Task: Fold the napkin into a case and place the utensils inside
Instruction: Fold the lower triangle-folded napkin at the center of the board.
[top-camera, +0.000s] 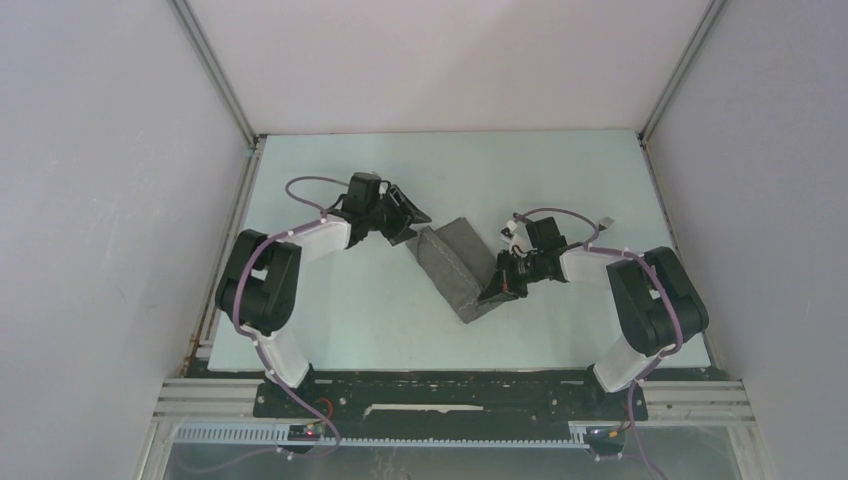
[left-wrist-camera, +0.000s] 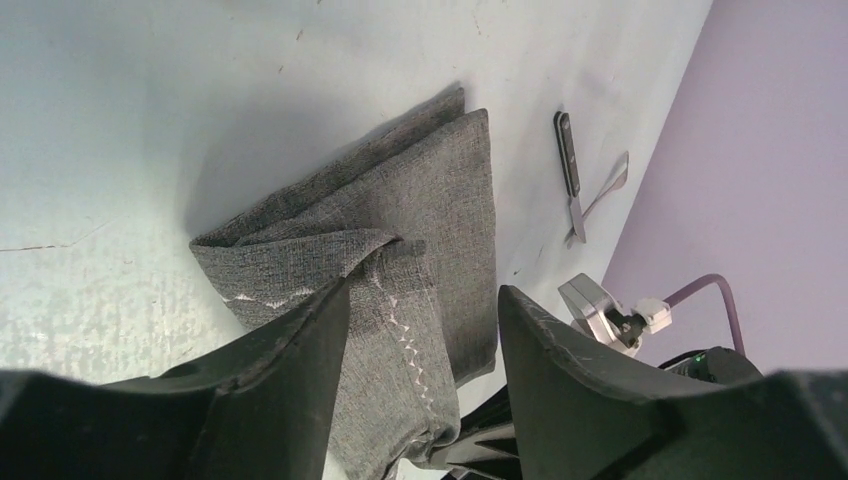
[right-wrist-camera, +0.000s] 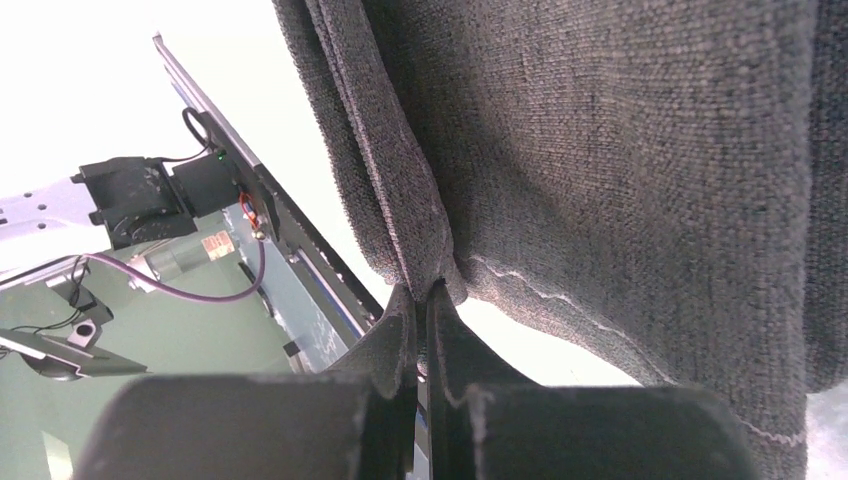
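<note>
The grey woven cloth napkin (top-camera: 462, 268) lies folded near the middle of the pale table (top-camera: 350, 320). The black right pincer (right-wrist-camera: 422, 300) is clenched on one fold; a hard tug could undo the folds. The black left pincer (left-wrist-camera: 425, 295) hangs released over it. The left wrist view shows the dark-handled knife (left-wrist-camera: 568, 150) and silvery fork (left-wrist-camera: 610, 180)

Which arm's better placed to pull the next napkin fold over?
Likely right: the right claw is shut on the napkin edge and can carry it over. The left claw stands open at the other end, gripping nothing.

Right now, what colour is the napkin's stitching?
White zigzag on grey napkin; left wrist view.
</note>
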